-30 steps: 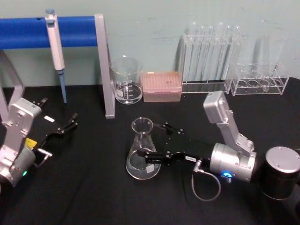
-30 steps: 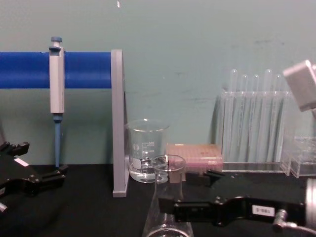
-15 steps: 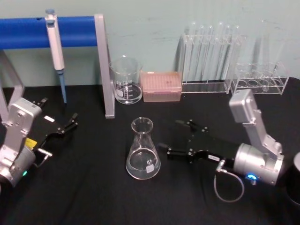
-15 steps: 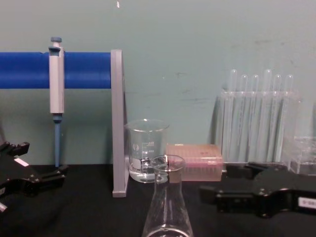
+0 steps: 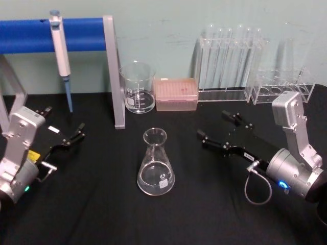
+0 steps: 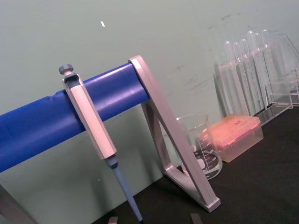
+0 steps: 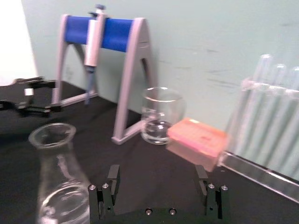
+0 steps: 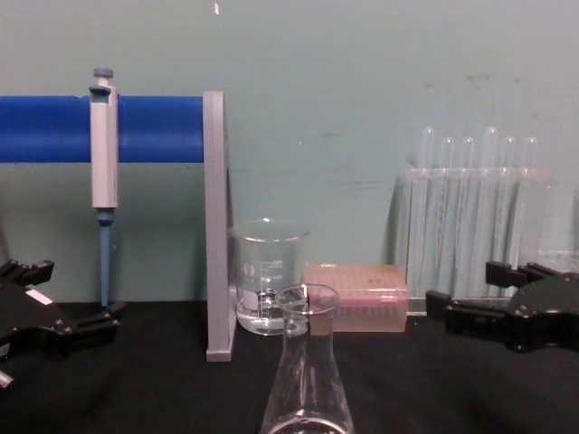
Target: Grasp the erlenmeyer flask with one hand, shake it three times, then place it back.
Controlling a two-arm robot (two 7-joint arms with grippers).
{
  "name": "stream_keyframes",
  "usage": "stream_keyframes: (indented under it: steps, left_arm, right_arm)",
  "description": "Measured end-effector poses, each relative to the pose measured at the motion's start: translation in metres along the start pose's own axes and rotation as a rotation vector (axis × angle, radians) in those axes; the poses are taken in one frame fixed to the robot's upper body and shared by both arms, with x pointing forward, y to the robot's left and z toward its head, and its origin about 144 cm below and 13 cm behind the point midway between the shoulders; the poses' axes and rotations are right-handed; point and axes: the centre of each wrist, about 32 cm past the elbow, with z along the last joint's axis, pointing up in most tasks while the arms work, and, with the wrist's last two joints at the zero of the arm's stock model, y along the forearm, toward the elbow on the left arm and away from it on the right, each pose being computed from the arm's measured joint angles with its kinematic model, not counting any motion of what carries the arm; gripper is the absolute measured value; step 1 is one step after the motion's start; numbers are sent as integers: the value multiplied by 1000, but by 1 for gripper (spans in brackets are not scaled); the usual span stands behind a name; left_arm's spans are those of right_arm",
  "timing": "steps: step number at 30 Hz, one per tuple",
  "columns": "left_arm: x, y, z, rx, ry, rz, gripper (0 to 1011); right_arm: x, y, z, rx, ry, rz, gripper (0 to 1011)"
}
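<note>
Head view: right gripper (image 5: 219, 130) jaws spread, empty, well right of upright erlenmeyer flask (image 5: 156, 163); left gripper (image 5: 64, 130) parked, jaws apart.

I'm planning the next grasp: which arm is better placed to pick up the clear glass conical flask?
Right. The right gripper is open, pointed toward the clear glass conical flask and closer to it across bare black table. The left gripper sits farther off near the table's left edge.

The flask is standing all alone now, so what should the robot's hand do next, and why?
Probably just keep pulling the right gripper back to rest. The erlenmeyer flask stands upright on the black table, and the open gripper is clear of it, so it looks put back. The left gripper sits idle at the left.
</note>
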Motion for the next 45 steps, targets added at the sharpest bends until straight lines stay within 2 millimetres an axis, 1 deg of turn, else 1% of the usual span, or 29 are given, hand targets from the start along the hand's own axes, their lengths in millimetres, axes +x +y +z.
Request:
stream_keyframes:
  steps: [11, 23, 45]
  left_arm:
    - [0, 0, 0, 0, 0, 0, 1001]
    - [0, 0, 0, 0, 0, 0, 1001]
    - [0, 0, 0, 0, 0, 0, 1001]
  right_arm:
    - [-4, 15, -17, 13, -5, -178, 1000]
    - [0, 26, -33, 5, 21, -256, 1000]
    - [2, 28, -34, 9, 22, -259, 1000]
